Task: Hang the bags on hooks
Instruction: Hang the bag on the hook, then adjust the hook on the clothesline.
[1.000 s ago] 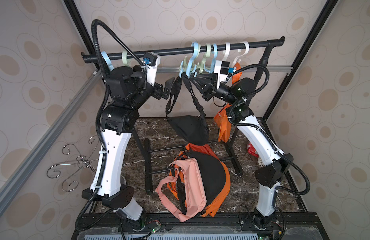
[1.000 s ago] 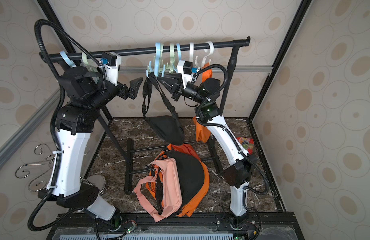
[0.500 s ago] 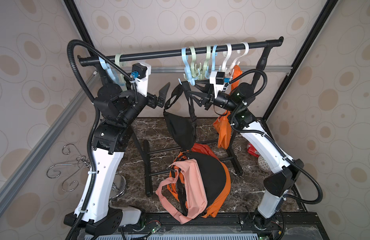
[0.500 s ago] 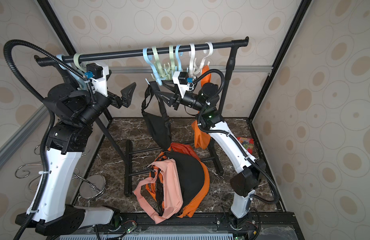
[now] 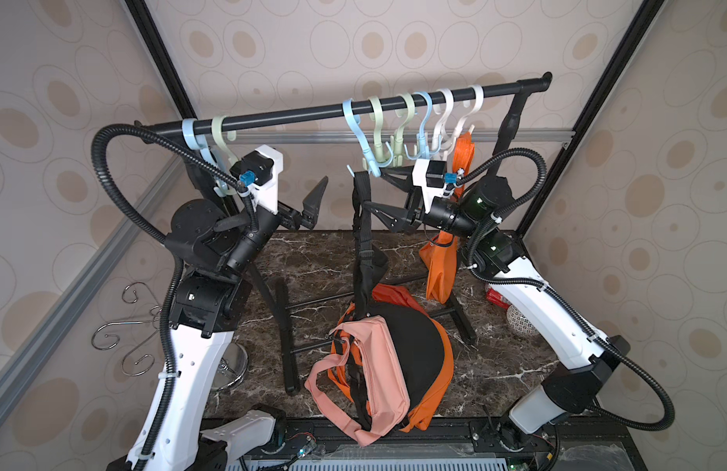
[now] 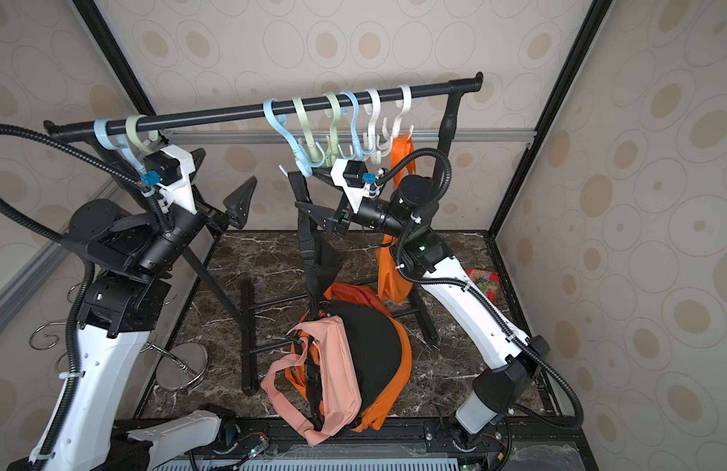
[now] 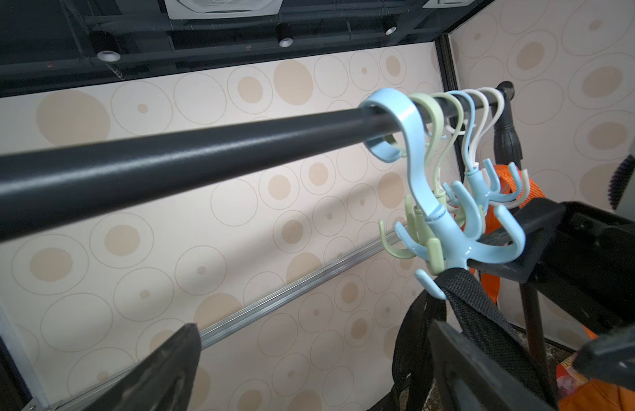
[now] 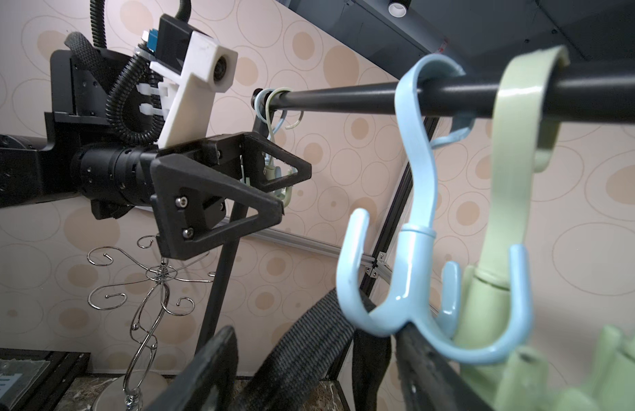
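A: Bag [image 5: 373, 267]?
B: Hanging by strap [image 5: 359, 212] from blue hook [image 5: 363, 140], mid-rail [image 5: 292, 116].
A: Grippers?
B: Right gripper [image 5: 374, 188] spread, straddling strap. Left gripper [image 8: 296, 188] spread wide, just left.

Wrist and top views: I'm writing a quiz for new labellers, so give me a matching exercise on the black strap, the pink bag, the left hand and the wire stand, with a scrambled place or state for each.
Things
1. black strap
2. pink bag
3. left hand
4. wire stand

Places or states
A. open, holding nothing
B. standing upright on its round base
C. looped over a prong of a blue hook
D. lying on a black and orange bag

Pairs: 1-C, 2-D, 3-A, 4-B
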Available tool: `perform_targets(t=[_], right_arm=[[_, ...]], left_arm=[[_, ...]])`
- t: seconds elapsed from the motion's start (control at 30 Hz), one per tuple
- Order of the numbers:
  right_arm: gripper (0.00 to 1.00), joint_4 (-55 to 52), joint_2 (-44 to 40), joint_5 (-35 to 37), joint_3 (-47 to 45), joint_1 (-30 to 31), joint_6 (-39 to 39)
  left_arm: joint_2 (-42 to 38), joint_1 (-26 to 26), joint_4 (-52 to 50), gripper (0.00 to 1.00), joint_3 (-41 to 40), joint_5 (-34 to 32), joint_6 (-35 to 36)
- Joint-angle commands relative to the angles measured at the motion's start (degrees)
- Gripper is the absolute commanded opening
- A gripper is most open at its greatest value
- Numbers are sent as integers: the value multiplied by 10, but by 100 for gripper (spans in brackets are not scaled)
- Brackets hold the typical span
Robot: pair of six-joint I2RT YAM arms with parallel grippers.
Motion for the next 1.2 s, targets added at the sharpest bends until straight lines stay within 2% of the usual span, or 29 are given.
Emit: perform_targets(t=[0.0, 0.1, 0.27, 0.5, 0.57, 0.8, 0.9, 1.03, 1.17], right_arm=[[72, -23, -17, 45, -5, 8, -37], [72, -39, -17, 76, -5, 8, -47], [72, -40, -29, 87, -31, 8, -52], [72, -93, -49, 140, -37, 8, -73], [72, -106, -57, 153, -42, 8, -76], [73, -149, -79, 203, -57, 8, -82], [73, -143, -85, 217, -74, 8, -81], [74, -141, -91, 226, -88, 8, -81], [74, -132, -103, 235, -109, 8, -81]], left_arm=[[-6, 2, -131, 100, -64, -22, -32], [15, 2, -140, 100, -54, -25, -31], [69, 2, -156, 100, 10, -3, -33], [147, 2, -224, 100, 123, 78, -44], [162, -1, -242, 100, 128, 78, -42], [161, -29, -267, 100, 117, 7, -5], [165, -62, -284, 100, 140, -54, 24], [176, -143, -303, 100, 150, -184, 84], [161, -156, -277, 100, 91, -220, 94]])
